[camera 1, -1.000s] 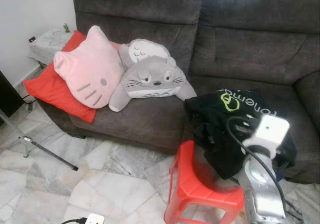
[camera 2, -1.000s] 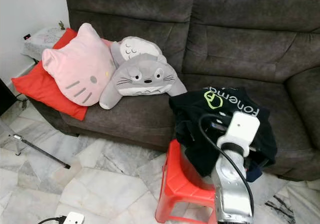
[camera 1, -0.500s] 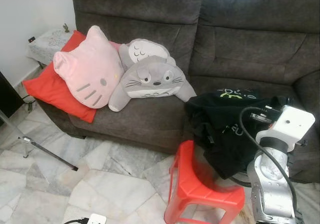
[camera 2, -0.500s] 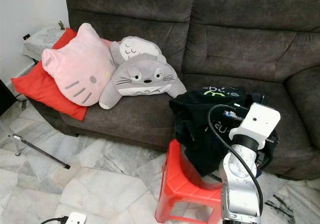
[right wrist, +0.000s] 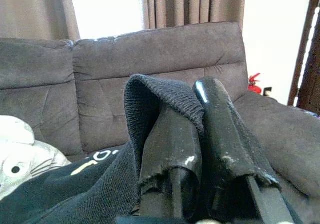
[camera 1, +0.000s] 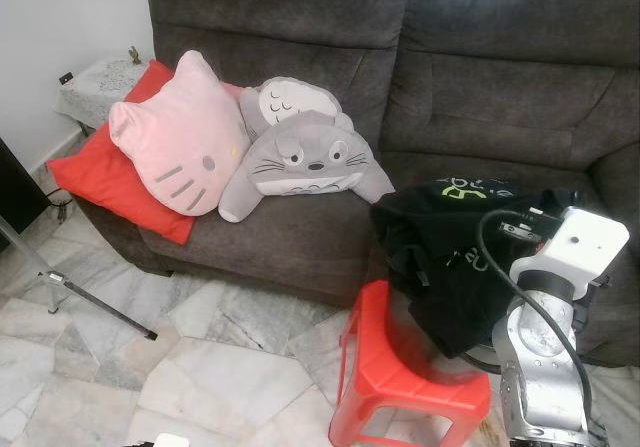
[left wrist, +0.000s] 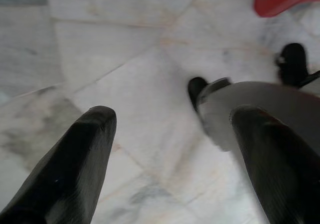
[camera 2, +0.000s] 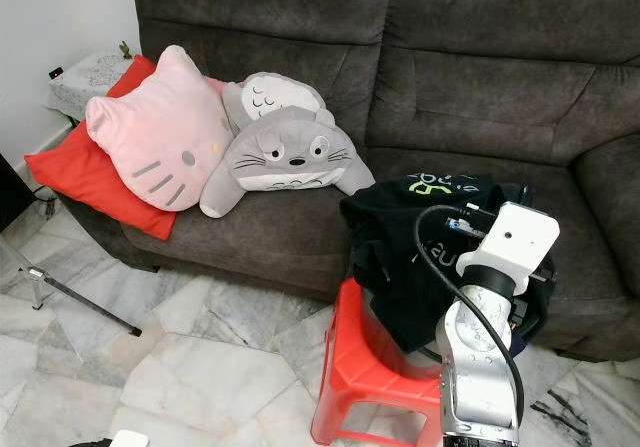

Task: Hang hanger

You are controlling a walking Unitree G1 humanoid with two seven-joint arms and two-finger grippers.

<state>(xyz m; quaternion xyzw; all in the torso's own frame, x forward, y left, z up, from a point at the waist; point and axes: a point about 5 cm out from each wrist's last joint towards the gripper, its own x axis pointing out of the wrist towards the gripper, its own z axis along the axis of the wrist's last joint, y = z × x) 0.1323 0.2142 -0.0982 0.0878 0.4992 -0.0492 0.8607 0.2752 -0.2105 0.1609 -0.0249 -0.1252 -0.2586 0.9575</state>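
Here, in the left eye view, a dark grey sofa spans the upper frame. On its left seat lean a red cushion, a pink cat-face cushion and a grey plush pillow. At centre right a black garment with green lettering lies over the seat edge and hangs down toward a red plastic stool at the bottom. The silver right arm rises at lower right, its white wrist block against the garment. A tripod leg crosses the marble floor at lower left.

In the right eye view a small side table sits at upper left, beside the sofa's arm.

The left wrist view looks down at marble tiles; the left gripper has its two black fingers spread wide, holding nothing. A red corner shows at upper right.

In the right wrist view the right gripper has its fingers pressed close together on a ribbed fold of the black garment, which drapes over them at centre. I can make out no hanger. Curtains hang behind the sofa back.
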